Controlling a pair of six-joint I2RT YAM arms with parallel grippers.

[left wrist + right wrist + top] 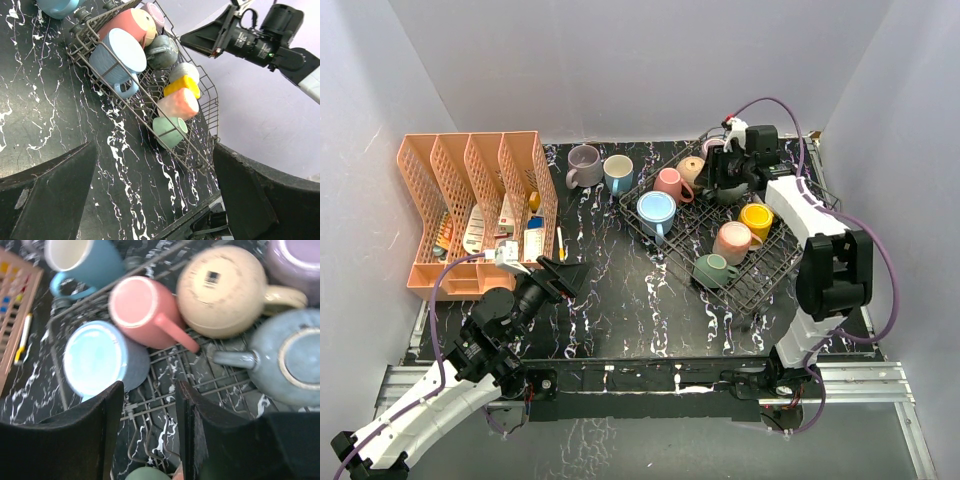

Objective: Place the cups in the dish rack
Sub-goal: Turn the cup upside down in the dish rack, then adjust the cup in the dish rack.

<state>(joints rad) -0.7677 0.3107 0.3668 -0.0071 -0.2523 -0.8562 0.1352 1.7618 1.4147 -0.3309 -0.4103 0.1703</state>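
Nearest the lens, your left gripper (155, 150) stands released, fingers wide with nothing between them, over the black marbled table (640, 310) near the orange organiser (470, 210). Your right gripper (147, 390) hangs over the far end of the dish rack (770, 275), jaws part-spread and empty, above bare wire between a light blue cup (95, 357) and a grey cup (295, 360). Rack contents also noted: pink cup (670, 183), tan cup (692, 168), yellow cup (756, 218), pale pink cup (732, 240), green cup (713, 270). 2 cups stand upright on the table outside the rack's far left corner: mauve cup (583, 165) and teal cup (618, 172), side by side.
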